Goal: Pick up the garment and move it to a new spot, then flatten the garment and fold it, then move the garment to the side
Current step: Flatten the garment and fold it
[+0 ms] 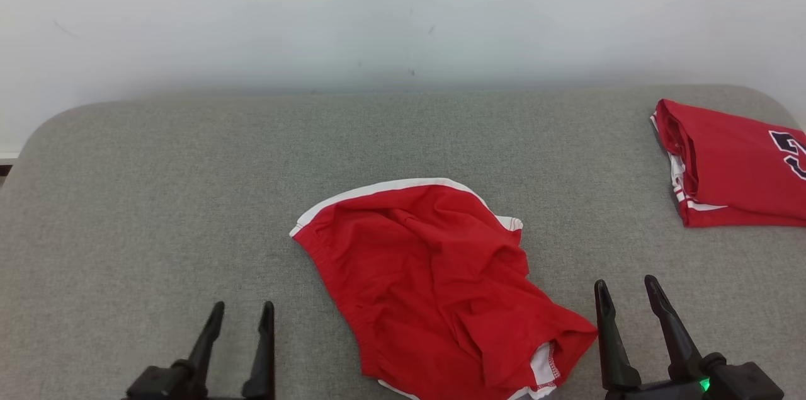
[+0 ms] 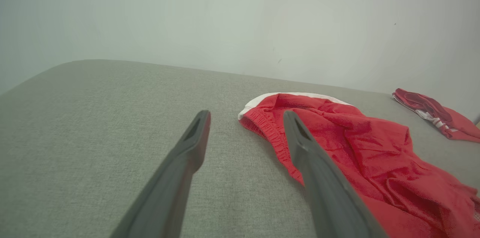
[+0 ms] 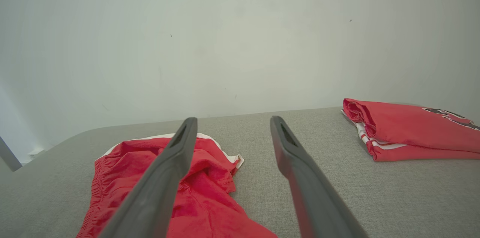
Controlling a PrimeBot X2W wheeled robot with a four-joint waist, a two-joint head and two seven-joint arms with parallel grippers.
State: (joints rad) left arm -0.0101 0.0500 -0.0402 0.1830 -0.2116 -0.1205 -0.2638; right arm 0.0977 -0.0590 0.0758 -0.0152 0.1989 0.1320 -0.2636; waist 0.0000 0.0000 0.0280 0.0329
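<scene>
Red shorts [image 1: 434, 280] with white trim lie crumpled at the lower centre of the head view, on a grey woven surface [image 1: 157, 198]. Their gathered waistband runs down the cloth's left side and a leg opening sits at the bottom edge. They are bunched rather than spread, so I judge the pick-up not yet begun. The left gripper [image 1: 244, 307] at lower left and the right gripper [image 1: 625, 283] at lower right flank the shorts. Both have their jaws parted with nothing between them, and neither touches the cloth. That stance looks suited to a two-handed lift. A folded red jersey [image 1: 737, 167] with a dark number lies at the right edge, well apart from the shorts. It is probably parked there to keep the middle free for spreading.

From the left wrist, the two dark fingers [image 2: 187, 155] stand wide over bare grey. The one on the frame's right crosses in front of the elastic waistband, the firmest edge to pinch.

From the right wrist, the jaws are likewise wide and hold nothing. The finger on the frame's left overlaps the shorts, and a white-trimmed hem corner lies between the two. The jersey rests at the right of the frame, its folds stacked neatly.
</scene>
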